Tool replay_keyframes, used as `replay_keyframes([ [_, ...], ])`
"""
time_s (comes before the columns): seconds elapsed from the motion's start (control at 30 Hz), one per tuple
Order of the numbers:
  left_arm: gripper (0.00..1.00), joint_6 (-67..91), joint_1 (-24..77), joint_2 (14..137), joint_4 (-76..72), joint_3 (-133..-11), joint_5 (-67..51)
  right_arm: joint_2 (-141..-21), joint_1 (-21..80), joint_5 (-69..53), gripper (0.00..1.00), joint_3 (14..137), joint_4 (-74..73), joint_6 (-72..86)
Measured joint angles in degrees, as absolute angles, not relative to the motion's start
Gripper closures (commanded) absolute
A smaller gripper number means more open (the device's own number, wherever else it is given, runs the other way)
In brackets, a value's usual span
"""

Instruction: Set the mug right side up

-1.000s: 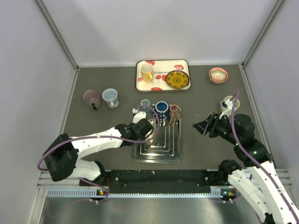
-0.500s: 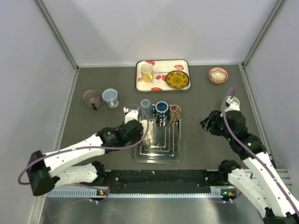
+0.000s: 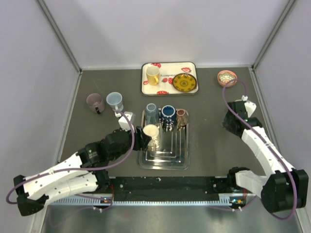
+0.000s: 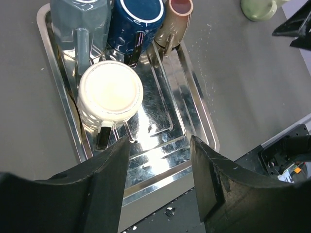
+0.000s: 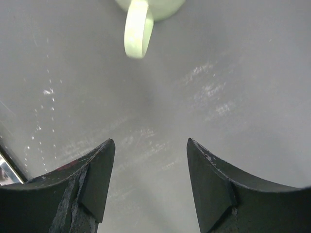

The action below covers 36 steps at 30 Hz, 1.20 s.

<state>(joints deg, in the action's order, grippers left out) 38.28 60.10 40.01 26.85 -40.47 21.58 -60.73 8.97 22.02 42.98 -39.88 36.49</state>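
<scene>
Standing on the metal tray (image 4: 206,127), the cream mug (image 4: 111,92) is seen just in front of the blue mug (image 4: 138,24), touched by no gripper. The left gripper (image 4: 159,145) is held open above the tray, with nothing between its jaws. The right gripper (image 5: 149,145) is also held open, empty, over the table (image 5: 228,73) near a green mug (image 5: 138,29).

Left arm (image 3: 97,153) lifts up. Left fingers (image 4: 107,184) spread wider and come off the cream ceramic mug (image 4: 111,90), now uncovered, opening up on the shiny metal tray (image 3: 163,166). Right arm (image 3: 257,141) moves further to the right. Right fingers (image 5: 92,179) widen, now just short of the pale green mug (image 5: 138,29).
</scene>
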Motion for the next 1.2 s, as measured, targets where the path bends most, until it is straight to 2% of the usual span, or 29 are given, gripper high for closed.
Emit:
replay_keyframes([
  [0.27,0.42,35.8,60.1,38.6,22.3,-37.7,20.2,-68.7,5.8,26.1,0.4,52.0,-38.1,33.6],
  [0.6,0.42,34.4,60.1,34.8,20.5,-35.1,20.7,-79.6,4.2,29.5,0.43,55.4,-36.5,31.0],
  [1.2,0.42,34.3,60.1,36.8,19.7,-35.0,21.5,-86.0,2.1,30.1,0.55,58.6,-33.5,32.1],
])
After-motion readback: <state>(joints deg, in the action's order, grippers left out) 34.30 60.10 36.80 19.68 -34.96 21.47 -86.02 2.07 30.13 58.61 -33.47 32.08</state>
